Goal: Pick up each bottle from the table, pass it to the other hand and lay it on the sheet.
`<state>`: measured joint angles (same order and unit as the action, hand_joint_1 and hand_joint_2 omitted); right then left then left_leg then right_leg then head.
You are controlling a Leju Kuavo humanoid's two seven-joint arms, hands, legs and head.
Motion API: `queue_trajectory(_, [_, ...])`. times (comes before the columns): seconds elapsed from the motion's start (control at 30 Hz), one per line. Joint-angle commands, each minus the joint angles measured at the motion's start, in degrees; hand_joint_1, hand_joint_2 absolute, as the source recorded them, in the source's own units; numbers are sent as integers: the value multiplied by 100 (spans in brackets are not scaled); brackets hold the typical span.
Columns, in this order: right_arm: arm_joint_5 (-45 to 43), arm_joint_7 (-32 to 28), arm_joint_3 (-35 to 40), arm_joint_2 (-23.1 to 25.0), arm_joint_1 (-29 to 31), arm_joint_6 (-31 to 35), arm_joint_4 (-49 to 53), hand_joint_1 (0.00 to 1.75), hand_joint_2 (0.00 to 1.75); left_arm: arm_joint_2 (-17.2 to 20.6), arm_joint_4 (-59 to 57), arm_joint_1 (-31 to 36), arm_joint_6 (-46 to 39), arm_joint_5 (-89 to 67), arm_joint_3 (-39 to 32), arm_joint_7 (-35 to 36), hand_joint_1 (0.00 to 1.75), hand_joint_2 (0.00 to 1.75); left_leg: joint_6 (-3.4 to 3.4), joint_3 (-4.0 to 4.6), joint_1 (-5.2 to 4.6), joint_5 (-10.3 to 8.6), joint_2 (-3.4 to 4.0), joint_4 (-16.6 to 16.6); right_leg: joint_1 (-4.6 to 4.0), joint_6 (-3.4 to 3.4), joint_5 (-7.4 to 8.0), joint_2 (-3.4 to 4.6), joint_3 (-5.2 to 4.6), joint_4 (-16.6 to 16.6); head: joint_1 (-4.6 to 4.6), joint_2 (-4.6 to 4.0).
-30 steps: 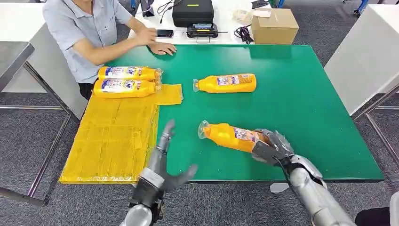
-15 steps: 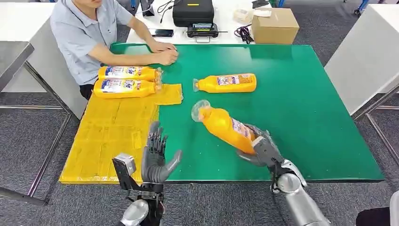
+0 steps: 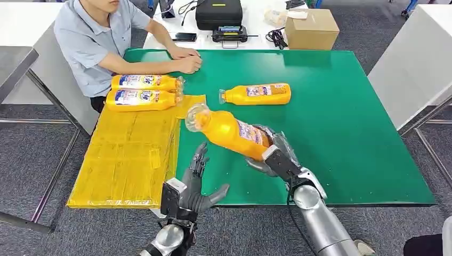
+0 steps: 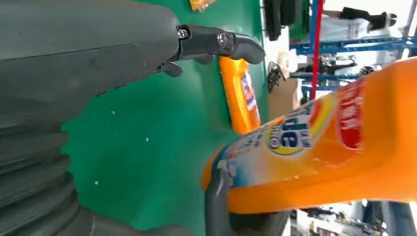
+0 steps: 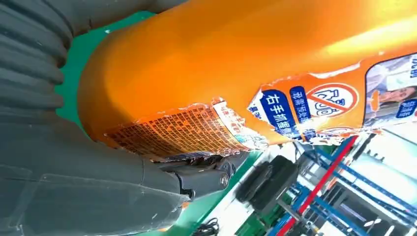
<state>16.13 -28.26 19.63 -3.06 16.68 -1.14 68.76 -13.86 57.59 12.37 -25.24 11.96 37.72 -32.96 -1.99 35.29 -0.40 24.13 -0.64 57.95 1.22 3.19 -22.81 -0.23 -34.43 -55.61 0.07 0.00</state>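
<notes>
item: my right hand (image 3: 277,157) grasping orange bottle (image 3: 229,130), raised, cap pointing above my released left hand (image 3: 194,186).

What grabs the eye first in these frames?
The orange plastic bottle held tilted above the green table in the robot's right hand, cap end toward the open left hand below it. Next, two matching orange bottles lying side by side on the yellow sheet, near a seated person. One more orange bottle lies on the green surface further back.
</notes>
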Motion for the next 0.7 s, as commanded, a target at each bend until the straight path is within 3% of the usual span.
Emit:
queue_trajectory(0.03, [-1, 54, 349, 1, 391, -75, -432, 175, 175, 82, -487, 292, -67, -172, 241, 54, 0, 175, 7, -14, 3, 6, 10, -2, -3, -9, -3, 8, 12, 3, 0, 0])
queue_trajectory(0.1, [56, 29, 555, 33, 509, -155, -553, 175, 175, 50, -546, 396, -207, -495, 248, 15, 0, 175, 9, -14, 4, 7, 18, -1, -4, -10, -2, 15, 11, 2, 0, 0])
queue_trajectory(0.27, [90, 16, 977, 137, 769, -359, -755, 175, 175, 4, -242, 431, 401, -189, -104, 87, 0, 175, 16, -21, 9, 14, 29, 6, -10, -19, -4, 26, 18, -3, 0, 0])
queue_trajectory(0.43, [100, 0, 1179, 207, 764, -392, -935, 175, 175, -82, -20, 385, 189, -73, -417, -145, 0, 175, 16, -23, 12, 14, 21, 4, -13, -18, -6, 18, 21, 1, 0, 0])
queue_trajectory(0.47, [96, -20, 1218, 203, 731, -382, -898, 175, 175, -83, -47, 411, -289, -436, -412, -397, 0, 175, 11, -17, 8, 9, 15, 1, -8, -13, -4, 13, 16, 2, 0, 0])
queue_trajectory(0.7, [94, -25, 1297, 195, 695, -373, -865, 175, 175, -115, -46, 435, -86, -191, -497, -347, 0, 175, 10, -13, 8, 6, 7, 1, -8, -11, -4, 6, 14, 2, 0, 0])
